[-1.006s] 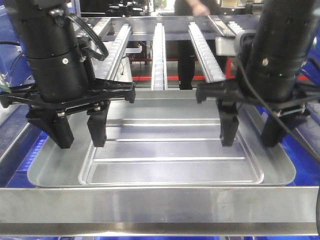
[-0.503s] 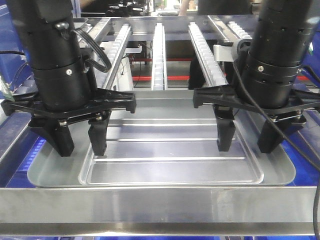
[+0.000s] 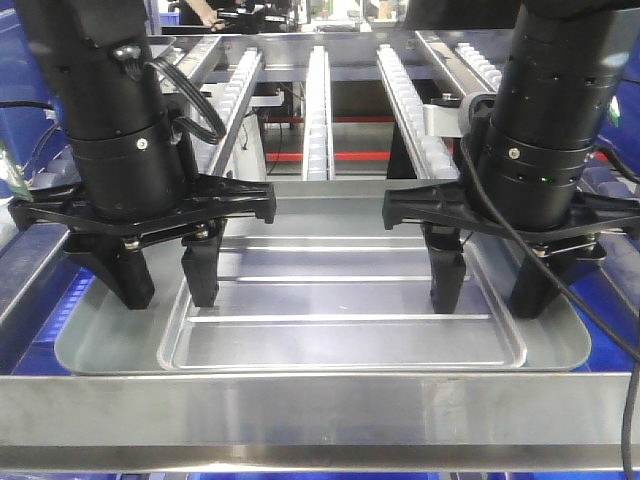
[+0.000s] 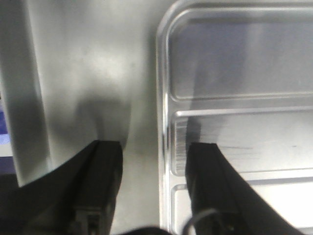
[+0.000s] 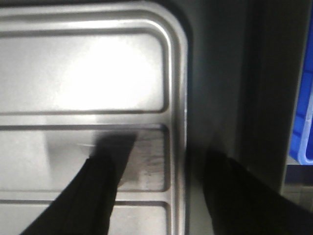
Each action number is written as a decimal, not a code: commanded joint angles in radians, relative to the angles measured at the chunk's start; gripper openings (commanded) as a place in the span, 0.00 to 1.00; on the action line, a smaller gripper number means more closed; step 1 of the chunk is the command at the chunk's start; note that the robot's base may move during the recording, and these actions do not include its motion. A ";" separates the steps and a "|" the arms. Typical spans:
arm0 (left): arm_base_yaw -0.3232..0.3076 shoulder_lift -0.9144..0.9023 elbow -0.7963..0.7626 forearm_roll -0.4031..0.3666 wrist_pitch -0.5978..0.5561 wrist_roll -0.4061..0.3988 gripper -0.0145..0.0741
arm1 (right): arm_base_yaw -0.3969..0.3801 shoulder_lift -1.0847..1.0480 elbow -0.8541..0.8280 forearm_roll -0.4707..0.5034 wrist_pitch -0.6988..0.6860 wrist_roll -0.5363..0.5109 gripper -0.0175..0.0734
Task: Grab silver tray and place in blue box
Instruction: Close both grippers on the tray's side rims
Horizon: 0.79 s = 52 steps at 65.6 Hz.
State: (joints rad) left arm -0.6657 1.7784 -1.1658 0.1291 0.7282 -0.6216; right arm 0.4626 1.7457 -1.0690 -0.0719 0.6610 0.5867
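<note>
Your left gripper hangs spread, jaws straddling the tray's left recess edge; your right gripper, also spread, straddles the right edge. Tip contact is unclear. The box shows only as blue slivers beside it.

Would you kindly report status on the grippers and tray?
Left gripper open over silver tray, straddling left panel edge. Right gripper open, straddling right panel edge. Tray ungrasped; nothing blocking.
</note>
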 commanded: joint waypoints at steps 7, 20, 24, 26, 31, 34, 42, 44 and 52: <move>-0.008 -0.045 0.007 0.015 -0.036 -0.011 0.43 | -0.003 -0.042 -0.031 -0.001 -0.014 -0.009 0.74; -0.008 -0.045 0.015 0.000 -0.064 -0.011 0.43 | -0.003 -0.042 -0.031 0.001 -0.014 -0.009 0.74; -0.008 -0.045 0.015 -0.003 -0.066 -0.013 0.42 | -0.003 -0.042 -0.031 0.001 -0.014 -0.009 0.74; -0.006 -0.045 0.015 -0.009 -0.064 -0.013 0.42 | -0.003 -0.042 -0.031 0.001 -0.014 -0.009 0.74; -0.005 -0.045 0.015 -0.026 -0.057 -0.013 0.42 | -0.003 -0.042 -0.031 0.001 -0.014 -0.009 0.74; -0.005 -0.045 0.015 -0.026 -0.057 -0.013 0.42 | -0.003 -0.042 -0.031 0.001 -0.014 -0.009 0.74; -0.005 -0.045 0.015 -0.026 -0.056 -0.013 0.42 | -0.003 -0.042 -0.031 0.001 -0.014 -0.009 0.74; -0.005 -0.045 0.015 -0.026 -0.056 -0.013 0.42 | -0.003 -0.042 -0.031 0.001 -0.014 -0.009 0.74; -0.005 -0.045 0.015 -0.026 -0.056 -0.013 0.42 | -0.003 -0.042 -0.031 0.001 -0.014 -0.009 0.74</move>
State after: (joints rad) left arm -0.6657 1.7784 -1.1326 0.1086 0.6913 -0.6216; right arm 0.4626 1.7457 -1.0705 -0.0654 0.6610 0.5867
